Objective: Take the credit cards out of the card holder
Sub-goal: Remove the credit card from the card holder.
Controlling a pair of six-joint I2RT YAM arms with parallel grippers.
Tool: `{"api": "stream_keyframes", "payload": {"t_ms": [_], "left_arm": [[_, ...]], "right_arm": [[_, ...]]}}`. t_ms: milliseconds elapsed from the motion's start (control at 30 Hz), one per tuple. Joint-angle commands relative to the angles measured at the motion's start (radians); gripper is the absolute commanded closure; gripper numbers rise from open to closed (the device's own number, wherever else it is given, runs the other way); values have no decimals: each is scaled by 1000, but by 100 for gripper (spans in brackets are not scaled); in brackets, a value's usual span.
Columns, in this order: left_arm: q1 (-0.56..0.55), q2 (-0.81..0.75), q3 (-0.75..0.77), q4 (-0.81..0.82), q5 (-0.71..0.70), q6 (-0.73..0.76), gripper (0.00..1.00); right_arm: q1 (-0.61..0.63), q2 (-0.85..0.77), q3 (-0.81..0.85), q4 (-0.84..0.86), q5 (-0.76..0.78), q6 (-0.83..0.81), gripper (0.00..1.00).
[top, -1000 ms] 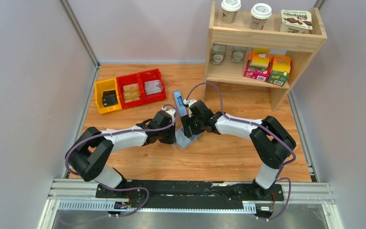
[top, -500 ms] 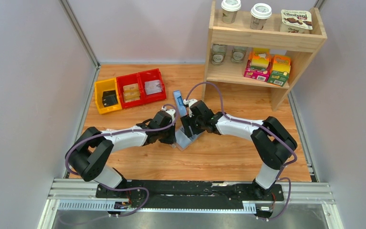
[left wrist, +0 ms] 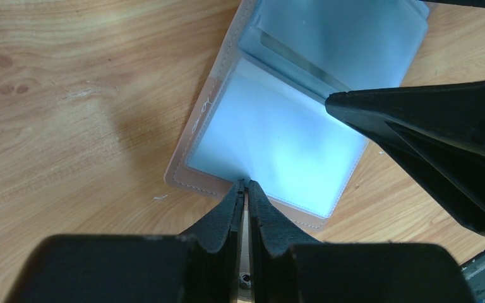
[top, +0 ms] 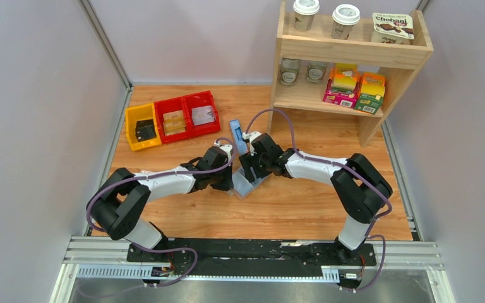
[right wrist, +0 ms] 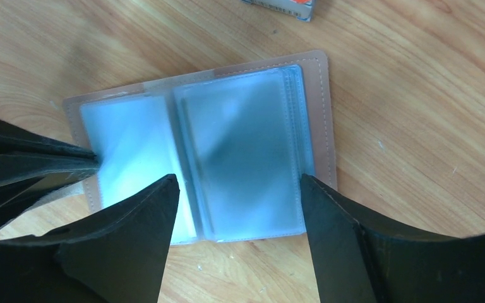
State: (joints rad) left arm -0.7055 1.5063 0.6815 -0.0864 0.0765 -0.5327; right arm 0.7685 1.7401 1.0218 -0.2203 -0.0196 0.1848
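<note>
Table: light wood table (top: 303, 208), with both arms reaching to its middle.
Shelf: wooden shelf (top: 410, 69) at the far right; a box (top: 393, 26) on top reads "Chobani".
Bins: one yellow and two red bins (top: 184, 115) at the far left.
Card holder, place: the card holder (top: 247, 185) lies flat and open on the table between the two grippers, near a blue box (top: 235, 134).
Card holder, axis: in the right wrist view its long axis runs across the picture, slightly tilted, with the fold near the middle.
Card holder, look: tan stitched border and pale blue clear sleeves (right wrist: 246, 145); I cannot tell whether cards sit inside.
Left gripper: the left gripper (left wrist: 245, 189) has its fingers pressed together, tips on the holder's edge.
Right gripper: the right gripper (right wrist: 238, 183) is spread wide, straddling the other half.
</note>
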Motion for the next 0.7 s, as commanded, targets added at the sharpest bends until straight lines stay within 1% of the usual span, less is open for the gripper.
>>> {"api": "stream_keyframes", "payload": {"t_ms": [0, 167, 267, 367, 667], "left_arm": [[-5, 12, -25, -93, -18, 7, 86], [-5, 8, -28, -95, -18, 5, 86], [-5, 8, -28, -95, -20, 5, 86], [-5, 8, -28, -96, -21, 5, 86], [-5, 23, -20, -93, -21, 4, 86]], "right_arm": [[3, 30, 9, 15, 9, -21, 26], [3, 29, 4, 16, -6, -25, 25], [3, 19, 6, 10, -42, -25, 28], [5, -10, -2, 10, -81, -22, 32], [12, -109, -8, -4, -149, -15, 33]]}}
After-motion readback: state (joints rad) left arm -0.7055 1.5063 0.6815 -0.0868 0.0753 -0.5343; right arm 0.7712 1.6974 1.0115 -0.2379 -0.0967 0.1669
